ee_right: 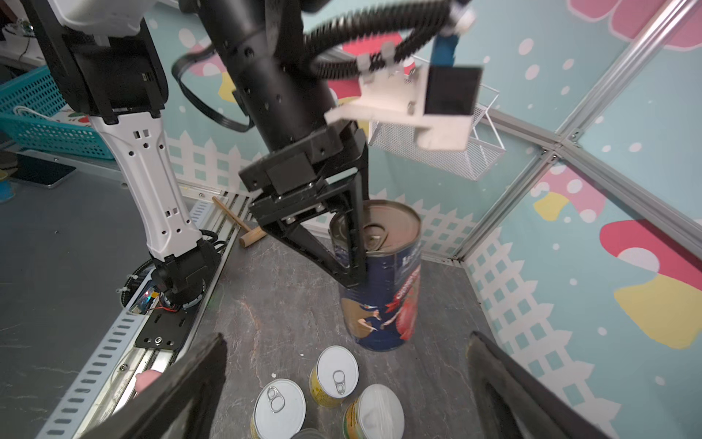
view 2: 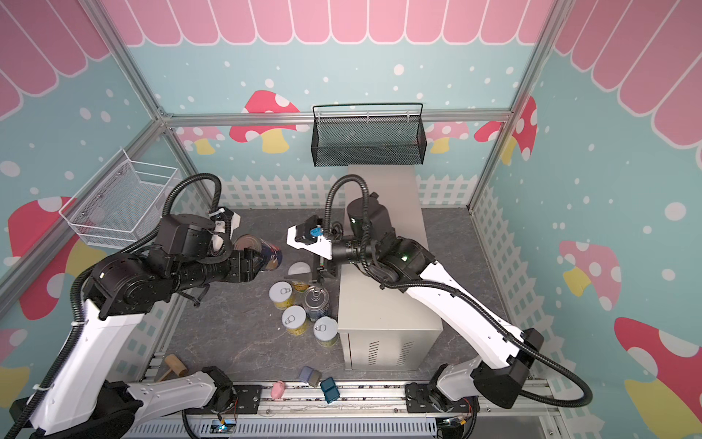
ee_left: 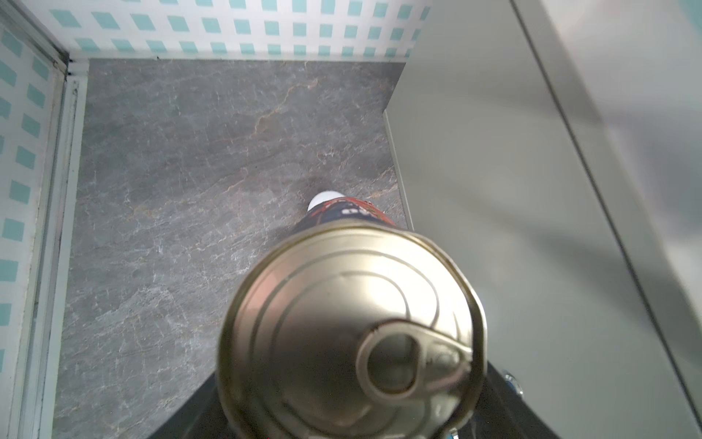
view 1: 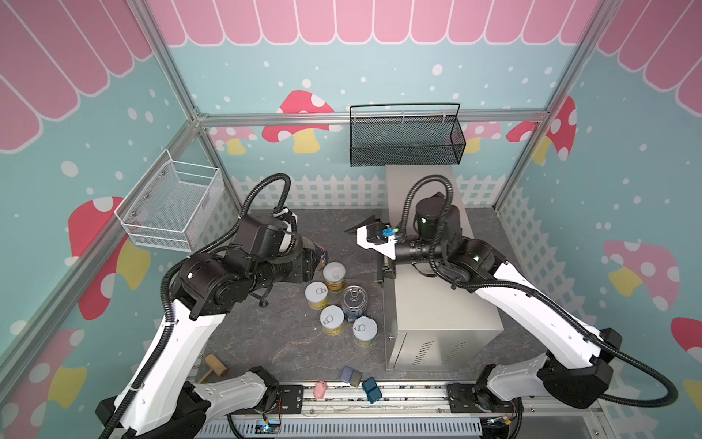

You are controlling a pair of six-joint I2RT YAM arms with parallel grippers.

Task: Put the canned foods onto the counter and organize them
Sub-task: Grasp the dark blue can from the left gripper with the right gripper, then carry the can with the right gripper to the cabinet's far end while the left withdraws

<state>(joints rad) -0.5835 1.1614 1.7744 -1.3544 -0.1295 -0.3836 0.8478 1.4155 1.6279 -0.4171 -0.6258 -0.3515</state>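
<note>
Left gripper (ee_right: 353,275): clamped on tall dark-blue-labelled pull-tab can (view 1: 321,254), can tilted, raised over grey marbled tabletop (view 1: 266,342)
Right gripper (ee_right: 346,338): jaws spread wide, empty, at left edge of large beige-grey metal cabinet counter (view 1: 429,308)
Second tall blue-labelled can (view 1: 354,302), four short yellow-labelled cans (view 1: 332,319): upright on tabletop, clustered just beside counter

Shiny metal lid on blue can (ee_left: 353,330), matt metal counter (view 1: 429,311), stone-look tabletop (view 1: 266,342)
</note>
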